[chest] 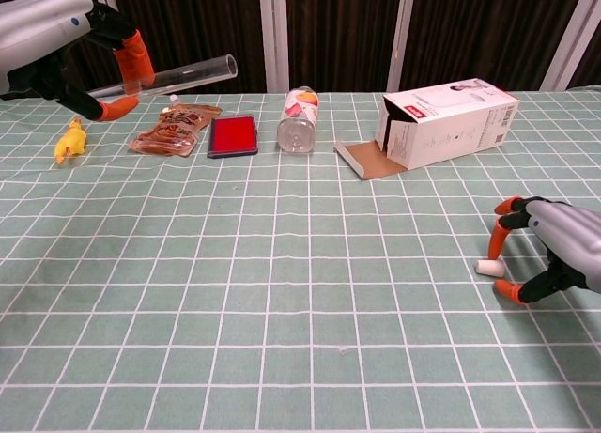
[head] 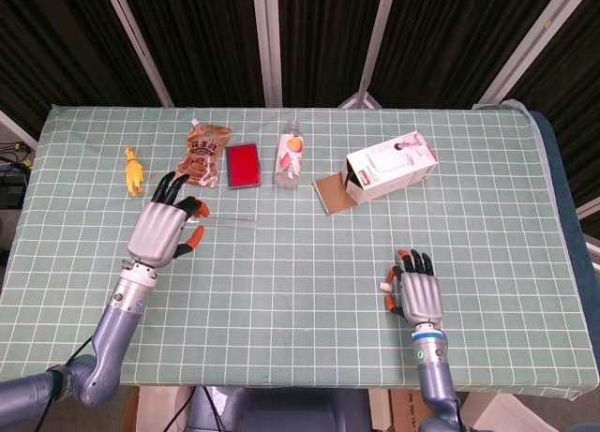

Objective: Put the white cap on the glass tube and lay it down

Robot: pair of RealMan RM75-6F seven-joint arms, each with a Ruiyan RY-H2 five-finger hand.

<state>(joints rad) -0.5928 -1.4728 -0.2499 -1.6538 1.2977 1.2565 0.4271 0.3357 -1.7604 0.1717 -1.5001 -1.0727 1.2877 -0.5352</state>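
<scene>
Chest view: nearest, the right hand [chest: 554, 259] arches its spread fingers [chest: 497, 230] over the white cap [chest: 488, 268], fingertip touching, not gripping. It looks small, light, likely to skid; pinch its sides. Farther off, the left hand [chest: 70, 48] holds the fragile, slippery glass tube [chest: 178, 75] aloft, pinched near one end.

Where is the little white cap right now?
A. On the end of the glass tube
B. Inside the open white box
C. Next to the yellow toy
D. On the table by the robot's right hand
D: the white cap lies on the table between the fingertips of the right hand, while the glass tube is held up by the left hand with its end bare.
</scene>
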